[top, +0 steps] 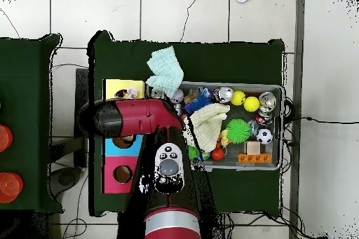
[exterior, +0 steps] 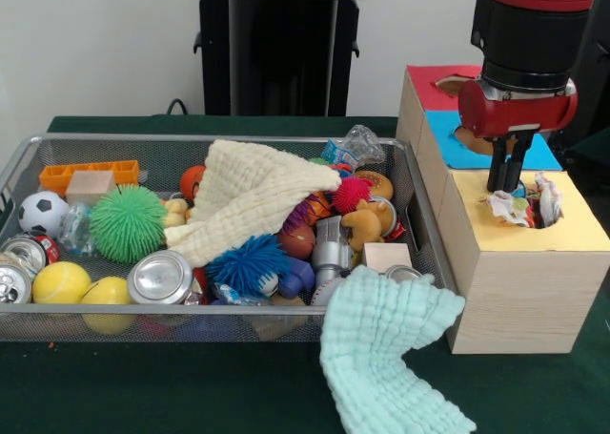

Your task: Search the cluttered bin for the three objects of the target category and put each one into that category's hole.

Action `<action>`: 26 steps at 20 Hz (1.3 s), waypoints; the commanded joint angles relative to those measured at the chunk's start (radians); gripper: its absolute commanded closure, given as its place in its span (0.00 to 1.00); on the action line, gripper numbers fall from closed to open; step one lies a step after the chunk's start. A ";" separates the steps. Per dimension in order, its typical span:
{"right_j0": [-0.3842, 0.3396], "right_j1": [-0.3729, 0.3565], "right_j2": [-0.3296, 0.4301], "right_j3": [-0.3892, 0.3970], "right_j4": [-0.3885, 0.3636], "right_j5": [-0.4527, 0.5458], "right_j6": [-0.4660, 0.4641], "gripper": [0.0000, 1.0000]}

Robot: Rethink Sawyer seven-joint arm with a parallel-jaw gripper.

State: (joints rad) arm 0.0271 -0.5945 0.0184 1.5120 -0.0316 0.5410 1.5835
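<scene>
Your pincer [exterior: 505, 188] hangs over the yellow box's [exterior: 534, 262] hole, tips together and empty, wrapper [exterior: 522, 205] resting in the hole at its 6 o'clock

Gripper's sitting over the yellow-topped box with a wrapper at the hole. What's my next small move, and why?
Probably lift the gripper straight up. The crumpled wrapper lies at the hole of the yellow-topped box, partly above the rim, and the fingers look nearly closed just above it, though whether they grip it is unclear. If it rises too, open and nudge it down. Then return to the wire mesh bin.
</scene>
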 commanded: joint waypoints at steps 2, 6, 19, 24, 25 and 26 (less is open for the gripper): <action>-0.043 0.069 0.087 0.089 -0.032 -0.025 0.062 1.00; -0.053 0.073 0.106 0.095 -0.018 -0.021 0.067 1.00; -0.034 0.102 0.125 0.092 0.002 -0.068 0.124 1.00; -0.025 0.115 0.123 0.082 0.008 -0.083 0.141 1.00; -0.027 0.116 0.126 0.082 0.009 -0.084 0.139 1.00; -0.027 0.116 0.127 0.083 0.010 -0.087 0.140 1.00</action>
State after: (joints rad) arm 0.0030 -0.5969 0.0459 1.5207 -0.0308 0.5390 1.5835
